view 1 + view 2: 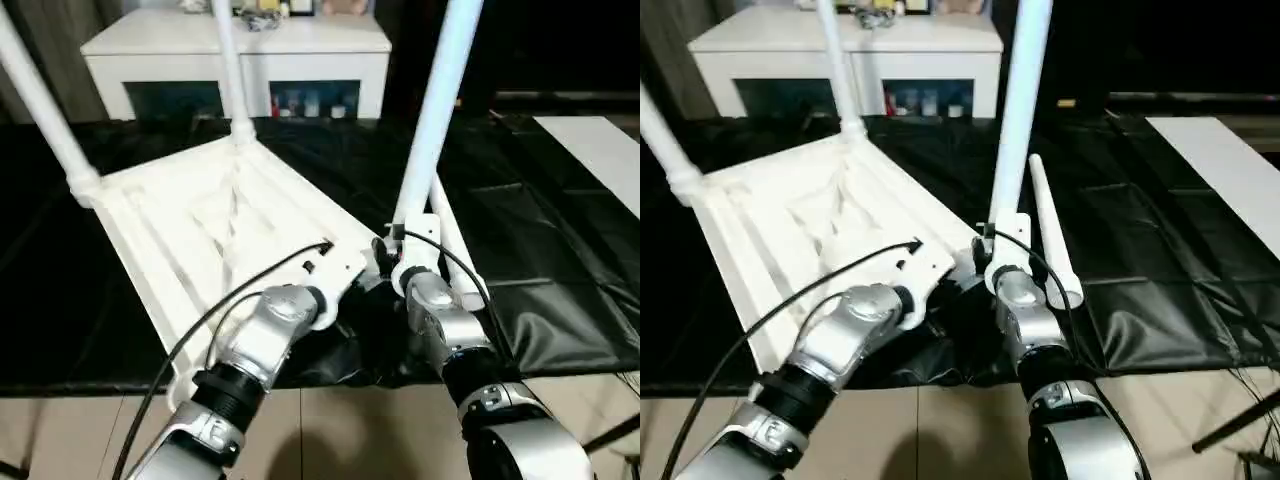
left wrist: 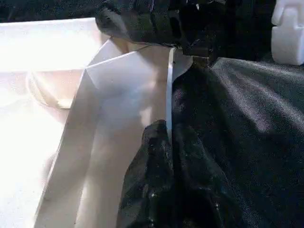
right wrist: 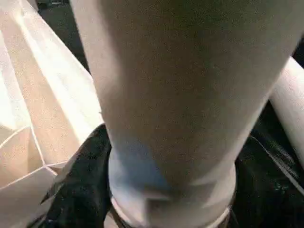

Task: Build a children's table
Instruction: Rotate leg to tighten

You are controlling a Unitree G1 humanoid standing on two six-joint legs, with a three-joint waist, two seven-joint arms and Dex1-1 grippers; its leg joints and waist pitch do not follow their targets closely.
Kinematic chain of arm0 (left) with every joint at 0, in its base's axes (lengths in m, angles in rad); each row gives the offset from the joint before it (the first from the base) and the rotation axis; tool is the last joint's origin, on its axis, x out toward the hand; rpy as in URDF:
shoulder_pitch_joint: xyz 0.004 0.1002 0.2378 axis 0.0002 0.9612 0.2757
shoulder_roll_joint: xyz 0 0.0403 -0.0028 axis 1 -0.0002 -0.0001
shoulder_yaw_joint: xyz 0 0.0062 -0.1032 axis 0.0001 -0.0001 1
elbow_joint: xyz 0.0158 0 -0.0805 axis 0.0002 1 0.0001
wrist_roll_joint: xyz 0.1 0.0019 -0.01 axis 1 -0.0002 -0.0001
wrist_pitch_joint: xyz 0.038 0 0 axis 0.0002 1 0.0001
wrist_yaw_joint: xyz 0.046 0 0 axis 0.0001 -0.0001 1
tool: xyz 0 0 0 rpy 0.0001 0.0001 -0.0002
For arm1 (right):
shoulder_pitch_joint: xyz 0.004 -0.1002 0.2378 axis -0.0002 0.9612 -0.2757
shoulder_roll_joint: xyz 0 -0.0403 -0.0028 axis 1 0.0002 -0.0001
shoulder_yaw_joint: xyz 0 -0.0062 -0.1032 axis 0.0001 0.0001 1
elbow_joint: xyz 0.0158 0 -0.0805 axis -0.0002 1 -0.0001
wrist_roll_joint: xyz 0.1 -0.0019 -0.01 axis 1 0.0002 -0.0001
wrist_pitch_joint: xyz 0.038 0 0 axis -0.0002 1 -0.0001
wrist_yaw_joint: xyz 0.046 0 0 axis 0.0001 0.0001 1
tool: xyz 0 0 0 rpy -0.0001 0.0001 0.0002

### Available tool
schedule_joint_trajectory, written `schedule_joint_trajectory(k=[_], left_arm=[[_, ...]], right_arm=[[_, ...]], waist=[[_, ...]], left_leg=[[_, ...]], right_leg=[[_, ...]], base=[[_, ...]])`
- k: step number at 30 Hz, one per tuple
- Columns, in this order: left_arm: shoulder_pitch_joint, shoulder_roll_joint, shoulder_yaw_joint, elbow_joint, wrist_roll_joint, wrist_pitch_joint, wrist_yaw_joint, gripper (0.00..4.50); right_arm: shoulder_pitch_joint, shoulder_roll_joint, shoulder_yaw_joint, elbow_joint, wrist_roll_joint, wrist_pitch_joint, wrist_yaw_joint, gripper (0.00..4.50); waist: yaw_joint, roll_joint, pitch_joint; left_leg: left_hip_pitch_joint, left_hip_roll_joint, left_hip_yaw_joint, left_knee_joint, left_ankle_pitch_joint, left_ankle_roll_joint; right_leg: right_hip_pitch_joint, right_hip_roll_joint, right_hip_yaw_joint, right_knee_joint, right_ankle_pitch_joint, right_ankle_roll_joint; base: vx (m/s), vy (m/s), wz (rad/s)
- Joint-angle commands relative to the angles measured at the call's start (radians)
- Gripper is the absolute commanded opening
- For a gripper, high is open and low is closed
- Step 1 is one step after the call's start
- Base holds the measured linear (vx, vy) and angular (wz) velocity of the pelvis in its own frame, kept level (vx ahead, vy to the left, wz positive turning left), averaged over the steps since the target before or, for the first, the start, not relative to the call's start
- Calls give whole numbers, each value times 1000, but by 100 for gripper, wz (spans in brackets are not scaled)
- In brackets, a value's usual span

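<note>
The white tabletop [image 1: 200, 230] lies upside down on black cloth, ribbed underside up. Two legs stand in its far corner sockets, one at the left [image 1: 40, 110] and one at the back [image 1: 228, 70]. A third leg [image 1: 435, 110] stands upright at the near right corner. My right gripper [image 1: 395, 250] is closed around its base, and the leg [image 3: 166, 95] looms close in the right wrist view. My left gripper [image 2: 169, 137] is shut on the tabletop's thin near rim [image 2: 168, 95]. Another leg [image 1: 1050, 240] lies loose on the cloth just right of the upright one.
A white cabinet [image 1: 240, 50] with glass-fronted shelves stands behind the work. A white board [image 1: 600, 150] lies at the far right. The black cloth [image 1: 540, 230] ends near my arms, with pale floor [image 1: 350, 430] below it.
</note>
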Motion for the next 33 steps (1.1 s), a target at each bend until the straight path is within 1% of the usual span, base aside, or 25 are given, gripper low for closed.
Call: schedule_joint_trajectory(k=[1,3,4,5,6,8,9,10,11,12,14,16,17,19,20,21,22,23,24,25,26,27,29,30,33], left_arm=[[-9,11,10,29,-3,-32,26,0],[-6,31,13,20,-7,-31,6,0],[-5,39,16,14,-10,-29,-3,0],[-3,48,19,9,-14,-34,-21,0],[-2,53,20,6,-15,-39,-34,0],[4,77,16,-12,-18,-46,-68,0],[12,100,13,-34,-25,-43,-105,0],[21,123,13,-56,-31,-29,-133,0],[30,156,3,-79,-36,-38,-179,0],[42,197,-13,-105,-45,-48,-242,0],[60,277,-43,-131,-43,-82,-342,0],[78,332,-52,-154,-59,-80,-424,0],[86,355,-60,-167,-72,-112,-475,0],[104,411,-73,-218,-110,-84,-581,0],[104,411,-73,-218,-110,-84,-581,0],[106,429,-75,-233,-121,-79,-613,0],[103,447,-74,-244,-130,-80,-637,0],[100,453,-73,-245,-132,-79,-642,0],[97,455,-72,-244,-133,-78,-643,0],[92,460,-71,-241,-135,-78,-647,0],[88,461,-70,-235,-135,-80,-648,0],[86,462,-70,-232,-133,-82,-649,0],[80,464,-68,-224,-127,-87,-650,0],[80,468,-70,-226,-129,-86,-655,0],[83,471,-70,-233,-134,-81,-661,0]], right_arm=[[1,59,24,7,32,-28,91,347],[5,42,35,-3,17,-56,95,373],[9,34,45,-12,9,-64,101,391],[10,24,51,-15,-4,-83,110,391],[10,17,54,-17,-12,-97,117,395],[27,-1,62,-63,-17,-95,139,422],[48,-21,71,-116,-23,-89,174,422],[72,-44,86,-173,-25,-75,218,429],[98,-72,103,-233,-30,-60,265,429],[127,-108,122,-292,-39,-51,313,429],[175,-183,160,-382,-31,-25,438,429],[217,-251,196,-456,-13,-3,561,429],[233,-276,208,-483,4,8,614,429],[277,-333,227,-562,64,66,746,429],[277,-333,227,-562,64,66,746,429],[294,-357,239,-590,86,87,801,429],[309,-380,248,-615,105,109,854,429],[313,-386,249,-620,111,116,869,429],[314,-389,251,-623,110,121,875,429],[315,-395,256,-627,108,130,886,429],[309,-392,258,-617,102,129,885,429],[305,-389,258,-612,99,129,884,429],[290,-377,255,-595,91,134,877,429],[288,-376,255,-600,95,145,882,414],[284,-382,261,-611,99,160,894,392]], waist=[[-12,-15,-39],[-20,-13,-41],[-23,-12,-45],[-21,-14,-45],[-21,-15,-44],[-21,-15,-41],[-18,-16,-42],[-14,-16,-43],[-5,-16,-45],[-4,-18,-47],[10,-15,-50],[18,-11,-48],[19,-12,-47],[25,-13,-47],[33,-12,-47],[34,-14,-49],[42,-14,-54],[46,-15,-54],[48,-17,-53],[50,-21,-57],[55,-18,-61],[56,-17,-61],[58,-16,-59],[58,-17,-58],[59,-16,-52]], left_leg=[[19,20,-22,-80,-585,1],[6,20,-26,-83,-561,1],[0,22,-28,-85,-543,0],[6,23,-22,-82,-539,5],[9,23,-19,-81,-542,8],[8,22,-17,-79,-540,13],[8,23,-16,-79,-530,16],[7,23,-15,-79,-520,19],[4,29,-12,-82,-482,25],[3,29,-11,-82,-466,27],[0,32,-6,-81,-420,41],[-3,35,-4,-82,-400,44],[1,36,-1,-81,-400,43],[3,36,1,-78,-400,40],[5,40,2,-77,-388,42],[5,39,4,-76,-377,46],[6,38,6,-72,-333,50],[10,38,11,-67,-302,60],[10,37,13,-64,-290,63],[6,36,14,-61,-251,70],[0,35,13,-59,-196,79],[-1,35,13,-57,-176,83],[0,35,13,-58,-179,82],[1,35,13,-59,-192,78],[9,37,13,-65,-277,43]], right_leg=[[4,-42,3,-88,-588,-69],[11,-45,3,-82,-588,-76],[16,-46,5,-76,-554,-88],[6,-46,8,-78,-533,-106],[2,-46,8,-79,-531,-113],[3,-47,3,-80,-542,-120],[5,-50,2,-80,-541,-119],[7,-50,3,-80,-532,-118],[9,-50,10,-73,-484,-126],[7,-50,13,-68,-465,-135],[8,-47,18,-60,-415,-146],[12,-47,21,-52,-379,-155],[4,-44,23,-51,-359,-170],[5,-44,27,-45,-343,-187],[4,-45,32,-40,-328,-193],[5,-43,33,-37,-309,-201],[6,-40,34,-28,-249,-216],[2,-38,37,-24,-199,-236],[1,-39,40,-21,-187,-243],[6,-37,44,-10,-149,-258],[14,-38,44,-1,-109,-264],[14,-38,43,1,-92,-265],[14,-36,43,1,-101,-267],[13,-36,43,-1,-120,-263],[7,-36,46,-12,-227,-237]], base=[[0,0,0],[0,0,0],[0,0,0],[0,0,0],[0,0,0],[0,0,0],[0,0,0],[0,0,0],[0,0,0],[0,0,0],[0,0,0],[0,0,0],[0,0,0],[0,0,0],[0,0,0],[66,-20,7],[70,-21,10],[70,-21,10],[65,-20,15],[56,-10,6],[56,-10,6],[0,0,0],[0,0,0],[0,0,0],[0,0,0]])
